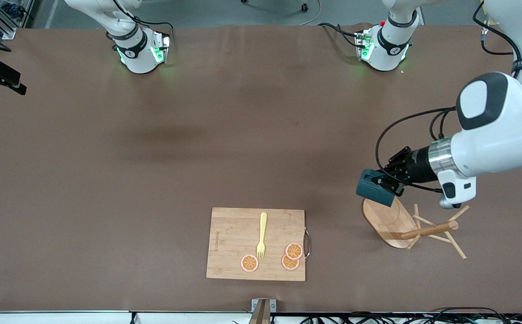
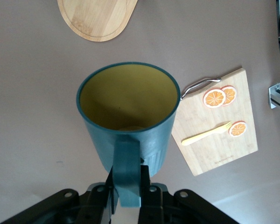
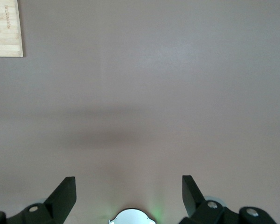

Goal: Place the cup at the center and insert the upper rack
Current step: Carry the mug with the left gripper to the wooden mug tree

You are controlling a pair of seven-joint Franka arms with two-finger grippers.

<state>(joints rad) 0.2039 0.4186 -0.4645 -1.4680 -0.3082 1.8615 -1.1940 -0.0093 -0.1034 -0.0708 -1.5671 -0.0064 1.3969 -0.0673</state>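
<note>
Cup (image 1: 374, 188) is up in the air, my left pincer (image 2: 126, 189) clenched on its handle, over the oval base of the upright mug tree (image 1: 407, 225) on the tabletop (image 1: 153, 180). Right pincer (image 3: 129, 196) waits, released.

Front view: high, across the table, facing both arm bases. Left wrist view: close, looking down. Right wrist view: higher, over bare tabletop. All three share the cutting board (image 1: 256, 244).
</note>
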